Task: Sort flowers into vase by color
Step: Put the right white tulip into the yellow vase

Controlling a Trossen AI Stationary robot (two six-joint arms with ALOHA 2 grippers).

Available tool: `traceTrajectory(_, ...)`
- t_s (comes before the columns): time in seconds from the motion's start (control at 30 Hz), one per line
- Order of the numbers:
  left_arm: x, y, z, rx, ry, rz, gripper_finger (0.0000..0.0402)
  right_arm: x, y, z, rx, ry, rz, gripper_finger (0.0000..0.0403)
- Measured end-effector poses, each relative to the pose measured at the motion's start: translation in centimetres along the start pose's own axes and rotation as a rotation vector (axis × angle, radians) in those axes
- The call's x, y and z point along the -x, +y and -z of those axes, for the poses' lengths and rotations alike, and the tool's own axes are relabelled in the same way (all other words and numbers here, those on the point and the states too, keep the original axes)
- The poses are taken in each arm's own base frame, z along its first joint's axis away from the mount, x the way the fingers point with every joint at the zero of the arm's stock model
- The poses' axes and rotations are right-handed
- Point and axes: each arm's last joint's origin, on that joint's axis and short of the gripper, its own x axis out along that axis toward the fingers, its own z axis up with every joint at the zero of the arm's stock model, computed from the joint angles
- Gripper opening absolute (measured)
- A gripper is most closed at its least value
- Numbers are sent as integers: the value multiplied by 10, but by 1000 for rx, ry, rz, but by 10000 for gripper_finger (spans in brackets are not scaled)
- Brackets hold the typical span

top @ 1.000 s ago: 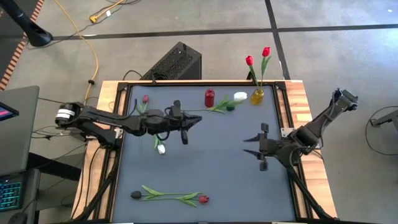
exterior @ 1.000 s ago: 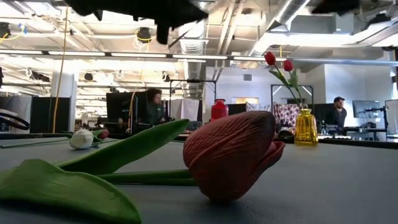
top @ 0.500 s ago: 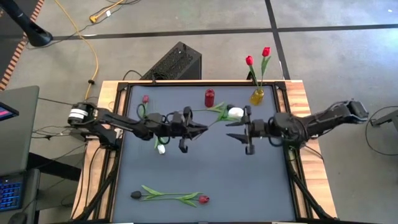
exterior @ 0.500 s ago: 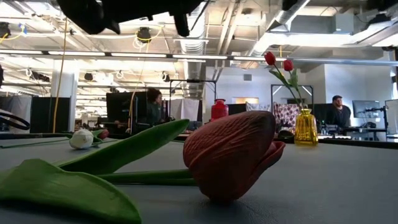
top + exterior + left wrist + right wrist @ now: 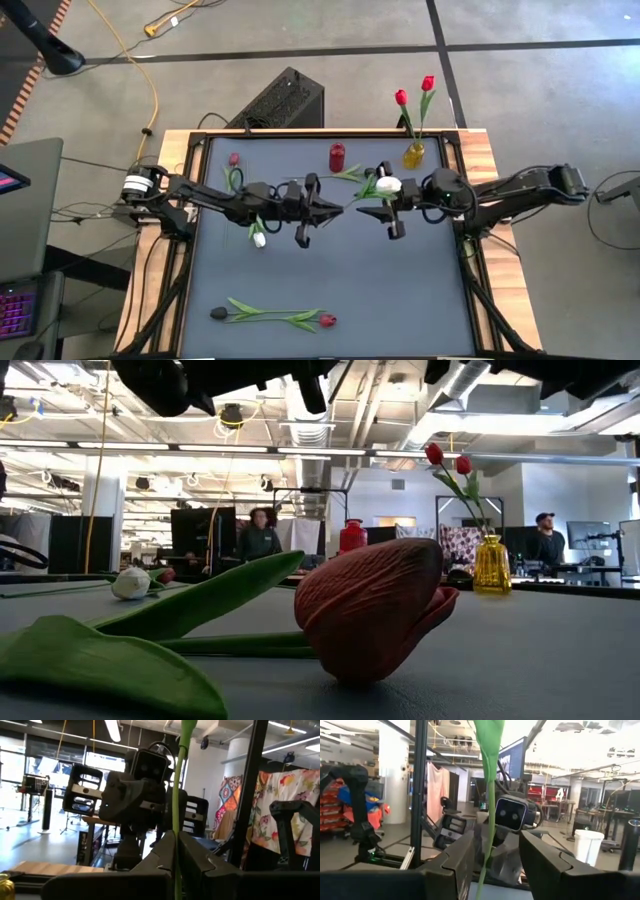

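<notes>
The white fake tulip with a thin green stem [image 5: 388, 185] hangs in the air in the middle of the high view, held between both arms. The left gripper [image 5: 328, 208] is pinching the stem end. The right gripper [image 5: 385, 204] has its jaws spread around the stem, not yet closed. The flower looks light, bendy and easy to drop, so the stem is the best place to hold. The right wrist view shows the gap beside the stem; the high view does not.
</notes>
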Motion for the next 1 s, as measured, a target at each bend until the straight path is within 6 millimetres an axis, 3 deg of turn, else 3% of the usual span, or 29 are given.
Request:
traceTrajectory(0.3, 0, 1, 1, 6, 7, -34, 0, -7, -4, 10, 1, -12, 1, 179)
traceTrajectory(0.6, 0, 3, 3, 7, 27, -69, 0, -8, -4, 8, 5, -37, 1, 170)
traceTrajectory(1.0, 0, 3, 5, 12, 37, -92, 0, -8, -5, 8, 7, -33, 24, 53)
